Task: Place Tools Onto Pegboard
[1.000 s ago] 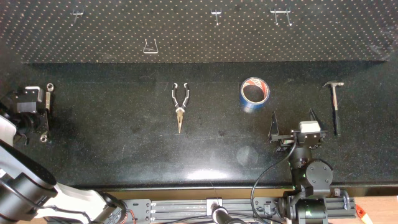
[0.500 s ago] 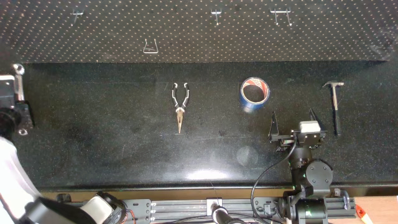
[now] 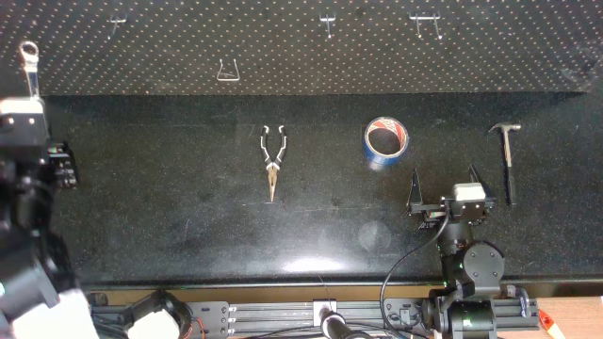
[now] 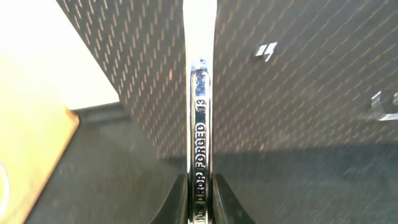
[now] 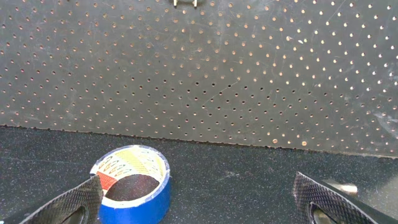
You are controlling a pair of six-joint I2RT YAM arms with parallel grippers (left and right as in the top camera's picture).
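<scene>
Overhead, the left gripper (image 3: 31, 92) is seen at the far left edge of the table (image 3: 170, 226), raised towards the pegboard (image 3: 283, 42). A wrench (image 3: 29, 61) is clamped in it, with the ring end pointed up the board and shown left of a wire hook (image 3: 117, 21). Pliers (image 3: 273, 160) are laid flat near the table's middle, a blue tape roll (image 3: 385, 141) is set to their right, and a hammer (image 3: 508, 162) is placed farther right, well apart from the wrench. The right gripper (image 3: 444, 186) is held low, on the near side of the tape and the hammer, with its jaws spread and nothing between them.

From the left wrist, the wrench shaft is seen pinched tight between the two fingers (image 4: 179, 202) and running straight out from them towards the perforated board.

From the right wrist, the tape roll is shown upright on its flat side just beside one parted finger (image 5: 71, 202), untouched, at the foot of the pegboard. A small part of the hammer is glimpsed near the other finger.
</scene>
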